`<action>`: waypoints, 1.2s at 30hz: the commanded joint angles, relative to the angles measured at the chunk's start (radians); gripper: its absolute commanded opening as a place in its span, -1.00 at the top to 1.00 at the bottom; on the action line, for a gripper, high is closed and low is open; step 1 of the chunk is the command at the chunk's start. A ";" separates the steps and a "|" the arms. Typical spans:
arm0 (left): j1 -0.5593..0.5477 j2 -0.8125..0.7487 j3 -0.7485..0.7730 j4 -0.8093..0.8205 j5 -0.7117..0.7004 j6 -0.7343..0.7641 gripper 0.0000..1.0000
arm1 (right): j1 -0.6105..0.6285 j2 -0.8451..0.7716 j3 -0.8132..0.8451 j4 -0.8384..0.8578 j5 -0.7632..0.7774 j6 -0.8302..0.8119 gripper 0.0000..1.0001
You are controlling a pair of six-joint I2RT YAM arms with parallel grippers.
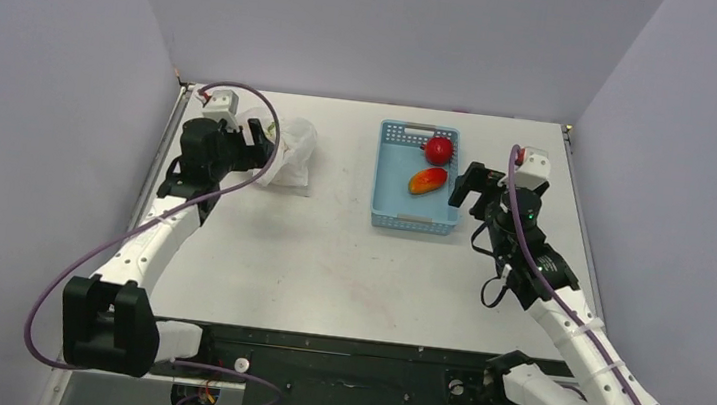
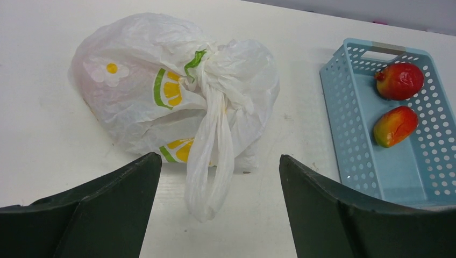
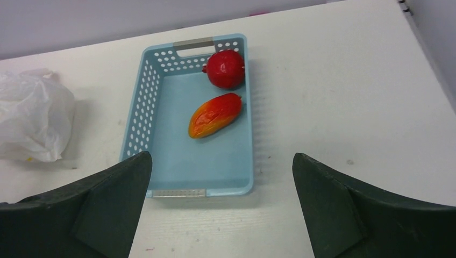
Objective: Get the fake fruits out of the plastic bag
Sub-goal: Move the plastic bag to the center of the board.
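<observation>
This is the very start: two fruits lie outside the bag. The bag [image 1: 291, 152] sits on the far left of the table [image 1: 327, 270], bulging and tied shut, with a knot [image 2: 207, 67] at its neck and the loop handles [image 2: 212, 161] trailing toward the arm. I can't make out any fruits through the plastic, so I can't tell whether any are inside. The left claw [image 1: 265, 150] hovers just before the bag, jaws wide apart and holding nothing, the handles lying between them. The right claw [image 1: 461, 185] hangs beside the blue basket [image 1: 412, 224], also spread wide and empty. A pomegranate [image 1: 438, 150] and a mango [image 1: 427, 181] lie in that basket. Next, I'd say, the left claw must pinch the handles or the knot. The bag is thin and light, so the other arm may need to hold it while the neck is worked loose.
</observation>
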 commanded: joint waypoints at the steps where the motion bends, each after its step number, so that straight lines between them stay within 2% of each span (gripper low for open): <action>1: 0.025 0.075 0.112 -0.084 0.098 -0.027 -0.57 | 0.016 0.088 0.052 0.016 -0.112 0.081 -1.00; 6: 0.056 0.113 0.127 -0.116 0.109 -0.041 -0.57 | 0.034 0.116 0.008 0.068 -0.197 0.119 -1.00; 12: 0.063 0.197 0.186 -0.182 0.122 -0.014 -0.57 | 0.059 0.123 0.002 0.062 -0.219 0.099 -1.00; 15: 0.061 0.254 0.208 -0.181 0.215 -0.022 -0.57 | 0.081 0.107 0.003 0.057 -0.210 0.079 -1.00; 19: 0.056 0.326 0.227 -0.179 0.260 -0.031 -0.57 | 0.087 0.112 0.021 0.049 -0.219 0.072 -1.00; 21: 0.053 0.368 0.255 -0.209 0.264 -0.017 -0.42 | 0.088 0.117 0.031 0.042 -0.224 0.072 -1.00; 23: 0.051 0.404 0.288 -0.245 0.267 -0.007 -0.08 | 0.087 0.116 0.028 0.042 -0.229 0.074 -1.00; 25: 0.049 0.428 0.310 -0.277 0.266 -0.006 0.59 | 0.089 0.115 0.020 0.044 -0.225 0.073 -1.00; 26: 0.045 0.431 0.317 -0.292 0.266 -0.005 0.70 | 0.094 0.114 0.018 0.043 -0.221 0.072 -1.00; 27: 0.042 0.433 0.319 -0.299 0.265 -0.002 0.90 | 0.096 0.114 0.018 0.042 -0.211 0.070 -1.00; 29: 0.030 0.423 0.318 -0.303 0.259 0.003 1.00 | 0.104 0.116 0.021 0.036 -0.196 0.069 -1.00; 36: -0.021 0.343 0.281 -0.403 0.245 -0.038 1.00 | 0.131 0.132 0.074 -0.036 -0.126 0.055 -1.00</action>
